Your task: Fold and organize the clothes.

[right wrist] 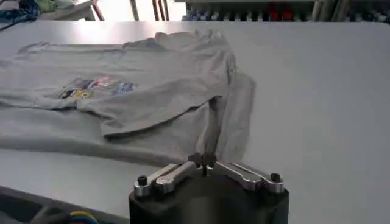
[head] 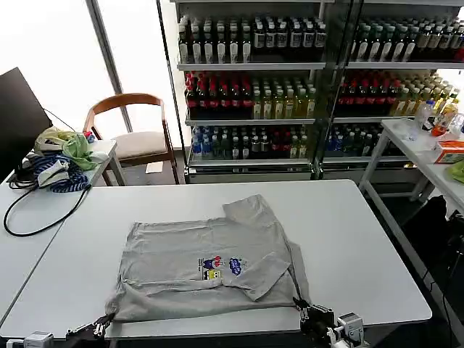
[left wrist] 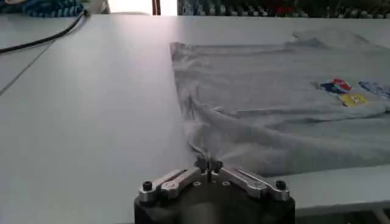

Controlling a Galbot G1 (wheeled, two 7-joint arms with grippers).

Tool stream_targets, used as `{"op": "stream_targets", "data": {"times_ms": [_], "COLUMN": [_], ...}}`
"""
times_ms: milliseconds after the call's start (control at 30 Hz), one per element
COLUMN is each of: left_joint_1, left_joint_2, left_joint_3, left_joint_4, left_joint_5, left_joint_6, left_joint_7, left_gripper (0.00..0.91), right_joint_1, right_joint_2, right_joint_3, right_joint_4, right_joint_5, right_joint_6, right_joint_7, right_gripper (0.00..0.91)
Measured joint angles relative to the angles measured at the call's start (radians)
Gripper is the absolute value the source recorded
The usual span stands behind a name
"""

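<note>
A light grey shirt lies spread flat on the white worktop, near the front edge. Its small multicoloured chest print faces up. One short sleeve is folded over the body on the robot's right side, and another part of the cloth points toward the shelves at the back.

The left gripper is at the front left corner of the shirt, low at the edge of the worktop. In the left wrist view the jaws of this gripper are closed together and they pinch the hem of the shirt between the tips.

The right gripper is at the front right corner of the shirt. In the right wrist view the jaws of this gripper are also closed, with the edge of the shirt held between them.

On a second table at the left lie a green-yellow cloth bundle, a blue-and-white striped cloth and a black cord. A wooden chair stands behind it. Shelves with bottles fill the background.
</note>
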Motion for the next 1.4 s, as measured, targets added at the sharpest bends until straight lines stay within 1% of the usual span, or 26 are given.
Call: {"op": "stream_targets", "data": {"times_ms": [367, 400, 433, 467, 500, 533, 567, 600, 633, 667, 1100, 1267, 1400], "left_joint_1": [0.025, 0.028, 0.03, 0.031, 0.031, 0.032, 0.033, 0.035, 0.037, 0.04, 0.05, 0.025, -0.013], "left_joint_2": [0.009, 0.009, 0.008, 0.007, 0.006, 0.005, 0.003, 0.002, 0.001, -0.001, 0.001, 0.019, 0.052], "left_joint_3": [-0.027, -0.03, -0.031, -0.033, -0.036, -0.038, -0.04, -0.041, -0.044, -0.046, -0.085, -0.107, -0.114], "left_joint_4": [-0.006, -0.008, -0.009, -0.012, -0.014, -0.016, -0.018, -0.021, -0.023, -0.027, -0.069, -0.066, -0.049], "left_joint_5": [0.004, 0.005, 0.005, 0.005, 0.006, 0.006, 0.006, 0.006, 0.006, 0.005, -0.024, -0.057, -0.084], "left_joint_6": [0.004, 0.005, 0.005, 0.006, 0.006, 0.007, 0.009, 0.011, 0.013, 0.014, 0.022, 0.025, 0.026], "left_joint_7": [0.007, 0.007, 0.007, 0.007, 0.007, 0.005, 0.002, -0.001, -0.004, -0.009, -0.056, -0.069, -0.065], "left_gripper": [0.0, 0.0, 0.0, 0.0, 0.0, 0.02, 0.272, 0.433, 0.877, 0.907, 0.907, 0.907, 0.907], "right_joint_1": [-0.099, -0.103, -0.108, -0.112, -0.116, -0.119, -0.121, -0.122, -0.123, -0.123, -0.09, -0.018, 0.097], "right_joint_2": [-0.002, -0.002, -0.002, -0.002, -0.002, -0.002, -0.002, -0.002, -0.003, -0.003, -0.001, 0.0, 0.007], "right_joint_3": [0.04, 0.041, 0.042, 0.044, 0.047, 0.05, 0.052, 0.056, 0.059, 0.061, 0.113, 0.123, 0.113], "right_joint_4": [0.047, 0.047, 0.048, 0.048, 0.048, 0.048, 0.048, 0.049, 0.05, 0.052, 0.075, 0.053, 0.002], "right_joint_5": [-0.015, -0.016, -0.018, -0.019, -0.02, -0.02, -0.02, -0.018, -0.018, -0.017, 0.019, 0.046, 0.075], "right_joint_6": [0.008, 0.007, 0.007, 0.007, 0.007, 0.008, 0.009, 0.011, 0.012, 0.013, 0.033, 0.023, -0.003], "right_joint_7": [-0.004, -0.004, -0.004, -0.005, -0.006, -0.006, -0.007, -0.007, -0.007, -0.008, -0.028, -0.047, -0.066], "right_gripper": [0.0, 0.252, 0.675, 0.907, 0.907, 0.907, 0.907, 0.907, 0.907, 0.907, 0.907, 0.907, 0.907]}}
